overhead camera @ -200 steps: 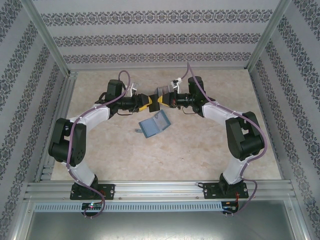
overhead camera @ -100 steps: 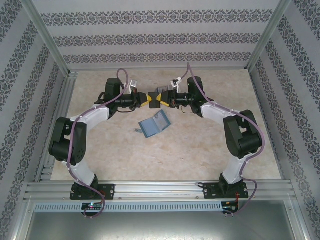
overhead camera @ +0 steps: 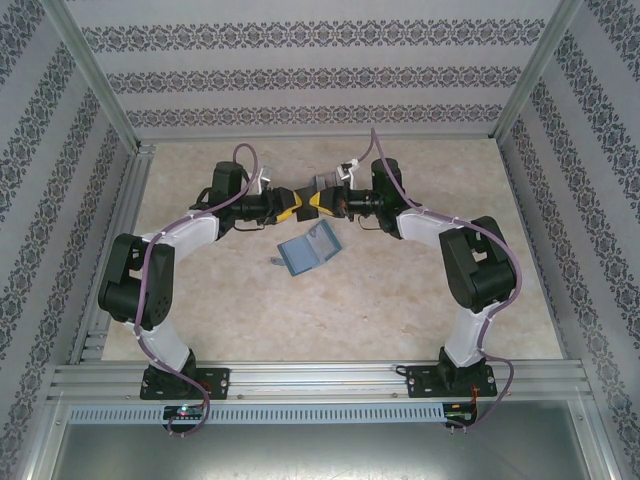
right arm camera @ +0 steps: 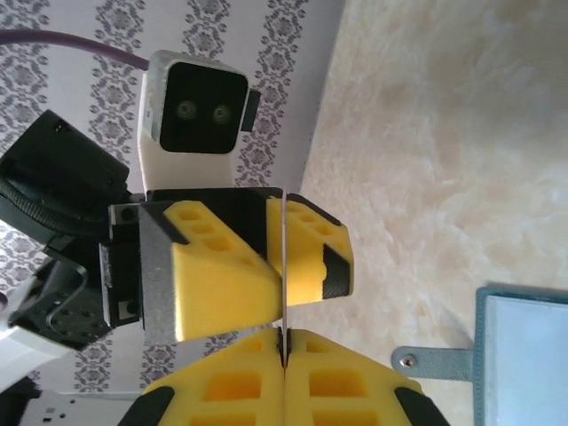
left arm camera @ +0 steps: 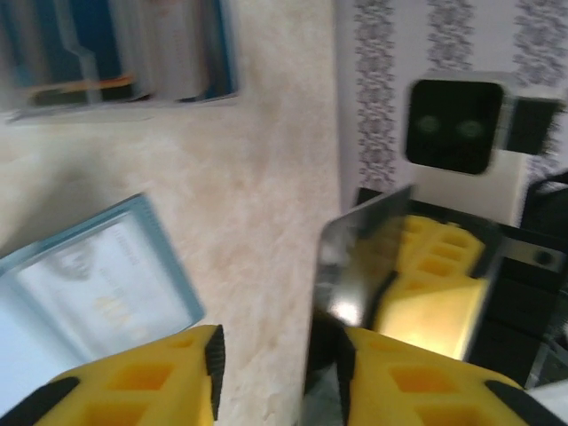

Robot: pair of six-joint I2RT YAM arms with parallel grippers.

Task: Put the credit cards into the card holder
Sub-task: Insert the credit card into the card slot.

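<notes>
My right gripper (right arm camera: pixel 284 351) is shut on one thin grey credit card (right arm camera: pixel 283 257), which I see edge-on, standing up from its fingertips. The same card (left arm camera: pixel 359 266) looks shiny in the left wrist view. It sits between the open fingers of my left gripper (left arm camera: pixel 280 364), close to the right-hand pad. From above, the two grippers meet tip to tip, the left (overhead camera: pixel 291 206) and the right (overhead camera: pixel 318 201), with the card (overhead camera: pixel 322 183) raised above the table. The teal card holder (overhead camera: pixel 307 250) lies open on the table just nearer than them. It also shows here (left arm camera: pixel 98 284) and here (right arm camera: pixel 524 355). A blurred pile of further cards (left arm camera: pixel 115 53) lies beyond.
The holder's strap tab with a snap (right arm camera: pixel 426 359) sticks out to its left. Patterned walls (overhead camera: pixel 320 75) and metal frame rails (overhead camera: pixel 320 380) enclose the beige table (overhead camera: pixel 400 300). Both arms arch over the far half of the table.
The right arm has pushed a little to the left, bringing its held card in between the left gripper's fingers. The card holder has not moved.
</notes>
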